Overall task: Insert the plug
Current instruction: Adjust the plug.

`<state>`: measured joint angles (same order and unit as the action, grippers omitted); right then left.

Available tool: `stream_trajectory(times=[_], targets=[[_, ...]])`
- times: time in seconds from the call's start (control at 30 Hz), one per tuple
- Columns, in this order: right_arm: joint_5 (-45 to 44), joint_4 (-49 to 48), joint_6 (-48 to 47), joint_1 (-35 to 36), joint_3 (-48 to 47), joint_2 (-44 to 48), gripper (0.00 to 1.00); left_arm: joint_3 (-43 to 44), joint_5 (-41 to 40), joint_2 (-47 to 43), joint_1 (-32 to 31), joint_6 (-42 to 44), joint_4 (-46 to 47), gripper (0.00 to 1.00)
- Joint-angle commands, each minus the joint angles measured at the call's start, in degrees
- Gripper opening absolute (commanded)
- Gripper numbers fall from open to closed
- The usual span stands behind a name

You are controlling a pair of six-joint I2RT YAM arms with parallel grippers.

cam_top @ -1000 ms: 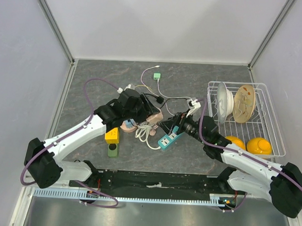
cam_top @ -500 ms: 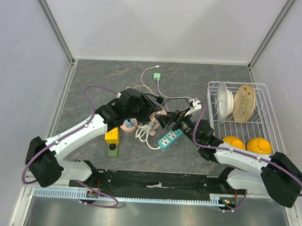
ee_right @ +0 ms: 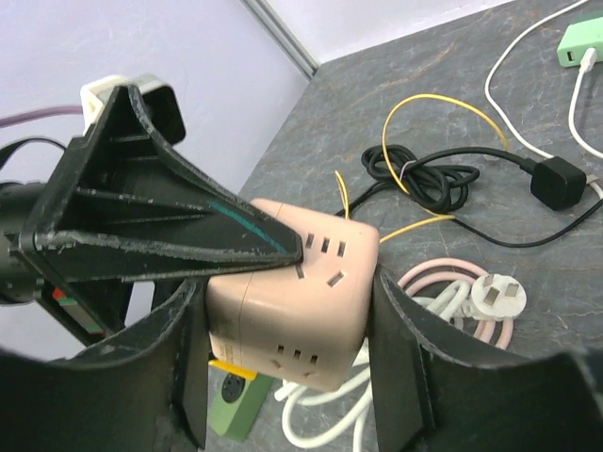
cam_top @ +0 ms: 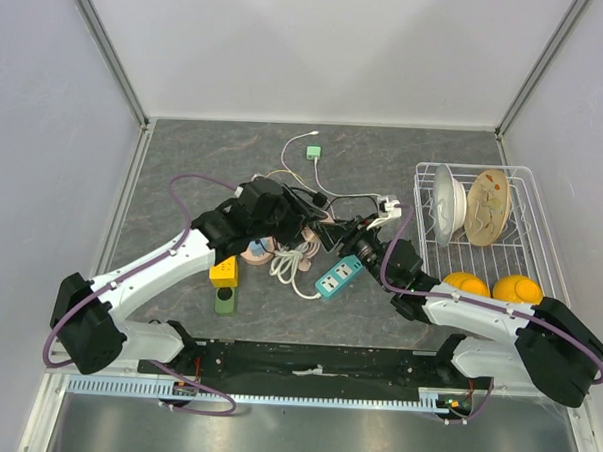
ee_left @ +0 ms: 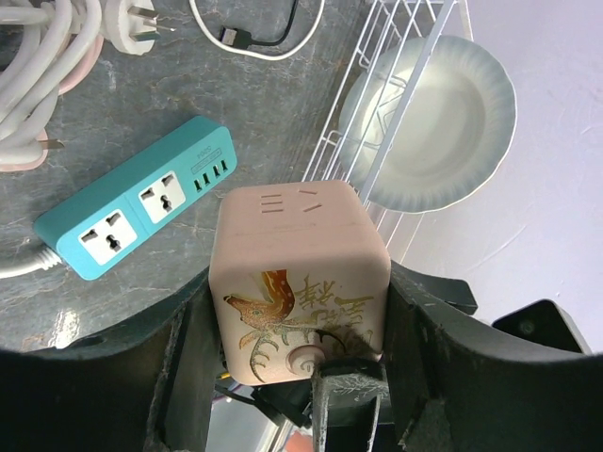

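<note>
Gripping the pink socket cube (ee_left: pixel 300 235), the left gripper (ee_left: pixel 301 320) is holding it off the table. The right gripper (ee_right: pixel 287 377) is bracketing the same cube, and it is clamping it. The white plug (ee_right: pixel 497 295) is lying unheld below the right fingers. Two opposing grips are risking twisting the cube loose.

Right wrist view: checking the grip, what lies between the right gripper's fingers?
The pink cube socket, with a left gripper finger against it; the right wrist view shows it.
</note>
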<state>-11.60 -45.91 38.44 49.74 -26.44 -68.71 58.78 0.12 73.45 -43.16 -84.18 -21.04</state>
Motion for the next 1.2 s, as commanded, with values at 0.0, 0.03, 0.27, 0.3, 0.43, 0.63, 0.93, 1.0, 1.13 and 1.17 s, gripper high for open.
stream_trajectory(times=[0.0, 0.03, 0.27, 0.3, 0.43, 0.63, 0.93, 1.0, 1.13, 1.17], targets=[[-2.3, -1.6, 0.6, 0.3, -1.9, 0.3, 0.37, -0.4, 0.1, -2.4, -0.3, -2.0, 3.7, 0.09], [-2.2, -1.4, 0.8, 0.4, -2.0, 0.3, 0.19, -0.6, -1.2, -2.6, -0.4, -1.9, 3.7, 0.11], [-2.1, 4.6, 1.4, 0.3, -2.3, 3.6, 0.0, -2.4, -3.9, -5.5, -0.3, 5.7, 4.7, 0.65], [-2.0, 6.8, 1.1, 0.3, -2.6, 4.2, 0.0, -2.4, -4.6, -6.1, -0.3, 7.5, 4.0, 0.71], [-0.4, 14.6, 0.6, -0.3, -3.6, 8.2, 0.0, -2.4, -12.7, -9.9, 0.5, 24.8, 3.3, 0.86], [9.5, 26.8, 0.7, -5.8, -5.9, 13.8, 0.0, -4.7, -8.8, -17.4, 1.3, 70.7, 13.4, 0.99], [39.1, 36.7, -0.8, -17.9, -14.5, 11.7, 0.0, -12.5, 25.7, -23.9, 1.2, 118.1, 14.3, 0.93], [44.3, 36.6, -1.4, -18.0, -15.4, 10.7, 0.0, -12.0, 29.8, -23.1, 1.2, 120.9, 12.8, 0.93], [49.3, 38.5, -3.5, -18.1, -17.7, 8.6, 0.0, -8.6, 36.0, -20.3, 1.1, 125.3, 10.4, 0.98], [49.6, 39.7, -3.8, -18.0, -17.9, 8.5, 0.0, -8.3, 36.1, -19.8, 1.0, 125.7, 10.3, 0.98]])
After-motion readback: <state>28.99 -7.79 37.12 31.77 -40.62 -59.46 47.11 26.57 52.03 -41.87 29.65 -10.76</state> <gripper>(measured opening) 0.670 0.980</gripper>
